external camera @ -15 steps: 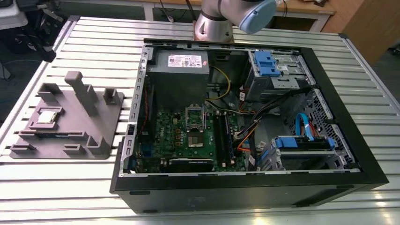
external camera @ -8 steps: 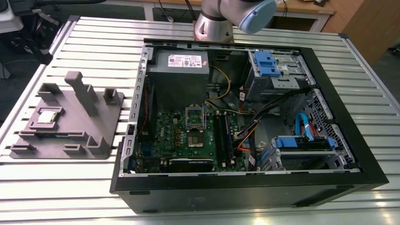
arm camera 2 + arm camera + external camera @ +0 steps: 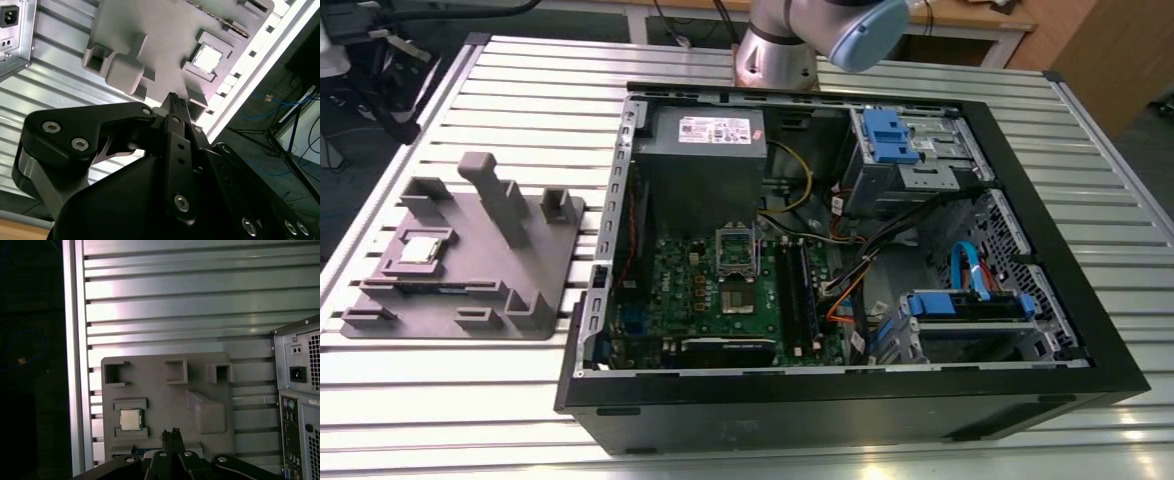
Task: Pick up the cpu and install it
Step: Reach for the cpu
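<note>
Small square cpu (image 3: 424, 247), silver-grey metal top, lies flat in a square recess of a matte grey plastic fixture (image 3: 550, 268) with upright posts. In the exterior view the fixture sits on the ribbed aluminium table (image 3: 454, 400), at nine o'clock from an open black computer case (image 3: 854, 400). The black gripper (image 3: 173, 432), fingers pressed together and empty, hangs clear of the fixture.

cpu (image 3: 424, 246): clear from above, low fixture (image 3: 563, 262) ledges close round it.
tall post (image 3: 500, 195): at cpu's 2 o'clock, exterior view.
motherboard (image 3: 680, 290): case (image 3: 854, 402) walls all round, cables (image 3: 845, 287) at 3 o'clock.
</note>
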You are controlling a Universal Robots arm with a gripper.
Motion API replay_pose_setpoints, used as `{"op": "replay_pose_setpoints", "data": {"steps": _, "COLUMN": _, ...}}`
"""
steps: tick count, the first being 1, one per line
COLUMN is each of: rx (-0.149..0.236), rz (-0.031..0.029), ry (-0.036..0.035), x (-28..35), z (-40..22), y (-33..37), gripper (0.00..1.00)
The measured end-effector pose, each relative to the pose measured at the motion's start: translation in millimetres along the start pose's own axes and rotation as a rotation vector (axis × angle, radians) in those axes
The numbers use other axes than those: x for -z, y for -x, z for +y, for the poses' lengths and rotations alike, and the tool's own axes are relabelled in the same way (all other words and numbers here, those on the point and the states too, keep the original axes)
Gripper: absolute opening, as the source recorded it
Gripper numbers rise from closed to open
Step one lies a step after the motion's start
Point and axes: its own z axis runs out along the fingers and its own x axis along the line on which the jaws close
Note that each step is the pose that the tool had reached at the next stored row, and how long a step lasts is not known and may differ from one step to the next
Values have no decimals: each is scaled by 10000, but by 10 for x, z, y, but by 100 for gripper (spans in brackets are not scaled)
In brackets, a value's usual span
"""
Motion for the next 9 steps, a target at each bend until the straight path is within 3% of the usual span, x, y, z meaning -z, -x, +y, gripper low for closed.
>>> {"op": "replay_pose_setpoints", "data": {"steps": 9, "rx": 0, "rz": -1, "ry": 0, "x": -69, "z": -42, "y": -90, "gripper": 11}}
